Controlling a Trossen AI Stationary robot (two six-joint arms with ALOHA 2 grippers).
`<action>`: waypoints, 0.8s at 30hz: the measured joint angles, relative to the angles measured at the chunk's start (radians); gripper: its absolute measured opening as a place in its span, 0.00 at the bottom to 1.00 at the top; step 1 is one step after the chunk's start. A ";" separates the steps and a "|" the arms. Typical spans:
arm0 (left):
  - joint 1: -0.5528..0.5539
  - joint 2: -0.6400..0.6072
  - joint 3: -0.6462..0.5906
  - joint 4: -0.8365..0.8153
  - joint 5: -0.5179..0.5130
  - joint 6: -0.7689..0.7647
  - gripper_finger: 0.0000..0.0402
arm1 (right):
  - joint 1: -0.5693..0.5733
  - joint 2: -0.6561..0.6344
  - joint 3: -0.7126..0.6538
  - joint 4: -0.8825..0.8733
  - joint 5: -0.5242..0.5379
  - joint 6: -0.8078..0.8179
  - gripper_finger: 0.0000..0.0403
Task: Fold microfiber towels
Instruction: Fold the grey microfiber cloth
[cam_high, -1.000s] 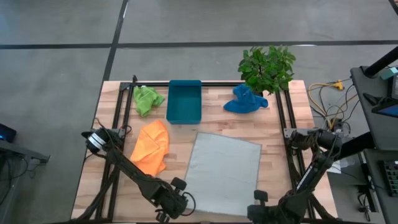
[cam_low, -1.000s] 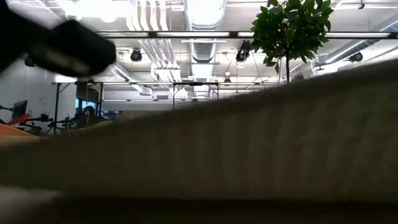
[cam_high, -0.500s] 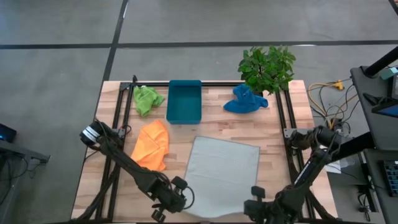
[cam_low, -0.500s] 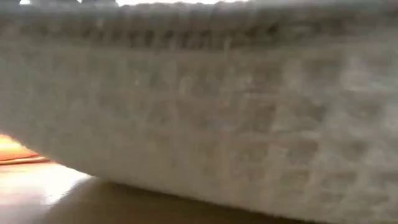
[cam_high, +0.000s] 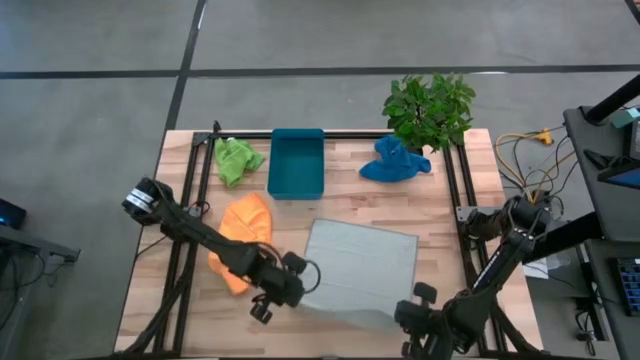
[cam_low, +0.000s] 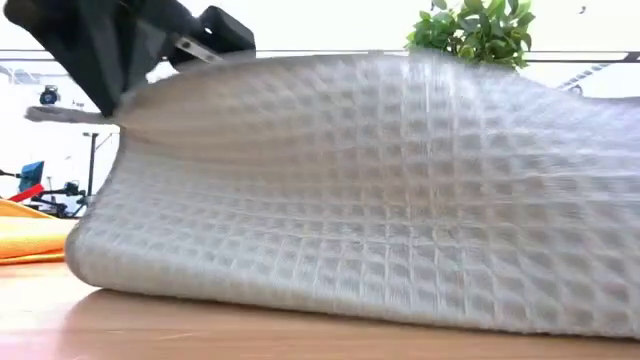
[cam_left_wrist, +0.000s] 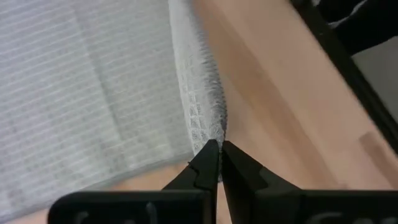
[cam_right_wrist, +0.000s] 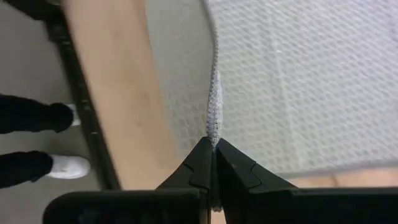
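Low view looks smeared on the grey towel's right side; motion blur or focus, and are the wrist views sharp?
Low view: grey towel streaks rightward, likely motion blur. Left wrist view: weave soft, fingers crisp. Right wrist view: towel edge and fingers sharp.

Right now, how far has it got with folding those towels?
None looks finished yet. In hand: the left gripper and the right gripper are each shut on a near corner of the grey towel, lifting that edge off the table. Left to do: the orange towel, green towel and blue towel lie crumpled and unfolded.
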 joint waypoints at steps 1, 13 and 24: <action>0.014 -0.011 -0.013 -0.001 0.002 0.015 0.00 | -0.002 -0.001 0.000 -0.014 0.000 0.013 0.02; 0.219 -0.075 -0.072 0.060 0.033 0.130 0.00 | -0.060 -0.101 -0.117 -0.121 0.025 0.194 0.02; 0.375 -0.068 -0.078 0.088 0.045 0.248 0.00 | -0.123 -0.421 -0.414 -0.078 0.033 0.259 0.02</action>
